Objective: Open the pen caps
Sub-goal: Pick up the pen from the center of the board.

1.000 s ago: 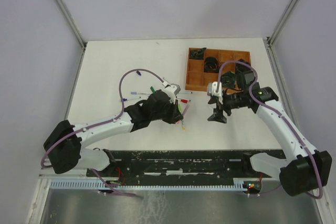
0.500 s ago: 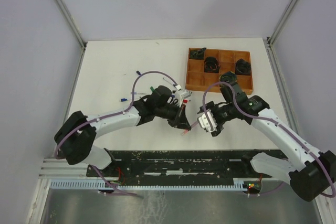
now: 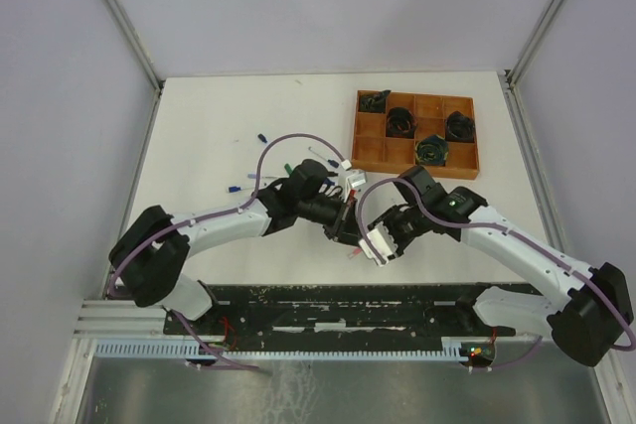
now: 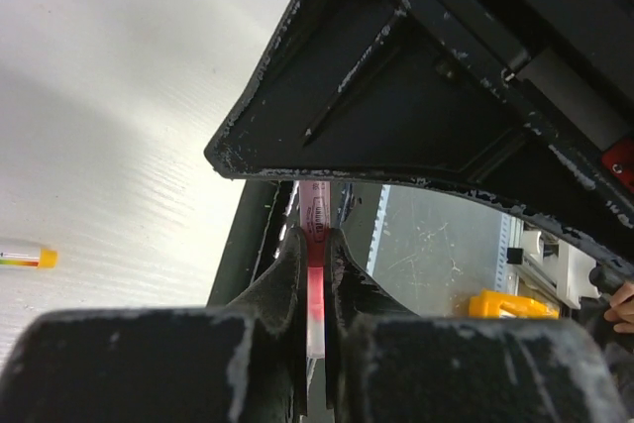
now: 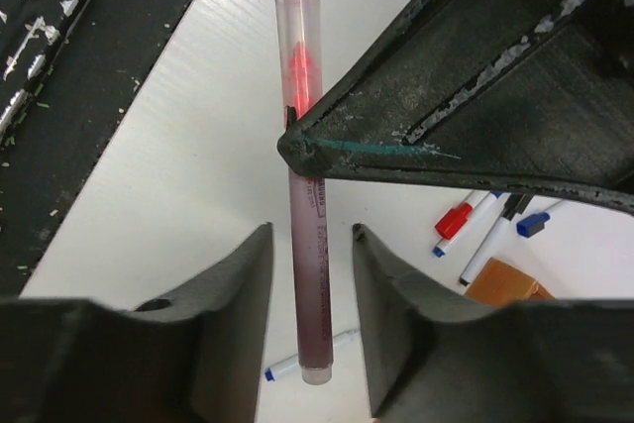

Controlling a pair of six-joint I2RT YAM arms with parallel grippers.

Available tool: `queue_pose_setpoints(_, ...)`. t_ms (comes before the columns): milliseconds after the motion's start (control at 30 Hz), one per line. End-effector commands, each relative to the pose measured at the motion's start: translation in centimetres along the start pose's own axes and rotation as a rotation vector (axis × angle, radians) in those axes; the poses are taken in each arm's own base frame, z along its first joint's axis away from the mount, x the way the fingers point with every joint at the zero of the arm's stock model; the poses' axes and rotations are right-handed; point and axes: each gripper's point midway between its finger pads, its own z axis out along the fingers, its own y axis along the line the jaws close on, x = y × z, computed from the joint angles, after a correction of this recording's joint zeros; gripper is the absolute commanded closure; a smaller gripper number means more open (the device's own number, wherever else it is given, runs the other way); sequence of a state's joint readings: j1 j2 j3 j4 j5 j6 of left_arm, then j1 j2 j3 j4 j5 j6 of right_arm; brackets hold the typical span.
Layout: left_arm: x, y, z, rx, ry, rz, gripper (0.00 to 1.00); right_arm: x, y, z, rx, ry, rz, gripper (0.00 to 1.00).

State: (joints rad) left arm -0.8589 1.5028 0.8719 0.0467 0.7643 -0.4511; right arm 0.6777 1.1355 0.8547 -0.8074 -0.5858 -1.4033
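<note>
My left gripper [image 3: 345, 225] is shut on a red pen [image 4: 316, 255], pinched between its two fingers above the table's front middle. In the right wrist view the same pen [image 5: 309, 245] runs lengthwise with its clear cap [image 5: 296, 37] and red tip past the left finger [image 5: 446, 136]. My right gripper [image 5: 312, 294] is open, its jaws standing either side of the pen's barrel end without touching it; it also shows in the top view [image 3: 376, 242]. Several other pens [image 3: 260, 182] lie scattered on the table behind the left arm. Loose caps cannot be made out.
A brown compartment tray [image 3: 417, 96] with dark items stands at the back right. Red-, black- and blue-ended pens [image 5: 458, 217] lie near its corner [image 5: 500, 286]. A yellow-ended pen [image 4: 26, 258] lies on the white table. The black base rail [image 3: 338, 307] runs along the front.
Both arms have swung toward each other at the front middle. The right gripper has turned and come left, so its open jaws now straddle the pen held by the left gripper.
</note>
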Motion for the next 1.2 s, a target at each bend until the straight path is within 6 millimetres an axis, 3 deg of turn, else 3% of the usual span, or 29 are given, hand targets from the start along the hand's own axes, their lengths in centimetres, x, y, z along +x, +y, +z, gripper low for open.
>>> queue_pose_setpoints(0,-2.0,-1.7,0.1,0.065,-0.031,0.036,0.97,-0.3,-0.5,0.0,0.026,0.009,-0.047,0.59)
queue_pose_setpoints(67,-2.2,-1.6,0.1,0.06,-0.035,0.034,0.97,-0.6,-0.4,-0.1,0.024,0.003,-0.05,0.71)
queue_pose_setpoints(133,-2.6,-1.7,0.0,0.052,-0.049,0.033,0.97,-0.7,-0.3,-0.2,0.018,-0.001,-0.046,0.92)
queue_pose_setpoints(167,-2.8,-1.8,-0.1,0.048,-0.06,0.033,0.93,-0.7,-0.2,-0.3,0.018,-0.003,-0.043,0.97)
queue_pose_setpoints(300,-4.0,-2.3,-1.0,0.019,-0.144,0.025,0.55,-0.9,-0.2,-0.6,0.033,-0.003,-0.029,0.98)
queue_pose_setpoints(400,-5.1,-3.1,-2.5,-0.006,-0.251,0.04,0.41,-0.8,-0.4,-1.3,0.045,0.011,0.021,0.98)
queue_pose_setpoints(600,-7.3,-2.6,-7.3,-0.136,-0.589,0.037,0.34,-2.1,-1.0,-3.6,0.093,-0.078,0.18,0.98)
queue_pose_setpoints(767,-8.7,-4.5,-14.2,-0.009,-1.064,-0.045,0.29,-2.5,-6.0,-6.7,0.328,-0.156,0.622,0.98)
queue_pose_setpoints(867,-8.7,-4.7,-17.7,0.09,-1.263,-0.195,0.28,-4.1,-7.3,-7.4,0.299,-0.235,0.841,0.99)
queue_pose_setpoints(967,-9.1,-4.5,-18.5,0.088,-1.328,-0.261,0.28,-5.6,-7.7,-6.9,0.208,-0.317,0.962,0.99)
queue_pose_setpoints(1167,-10.0,-3.7,-18.6,-0.012,-1.44,-0.335,0.26,-6.2,-9.0,-6.5,0.205,-0.395,1.066,0.99)
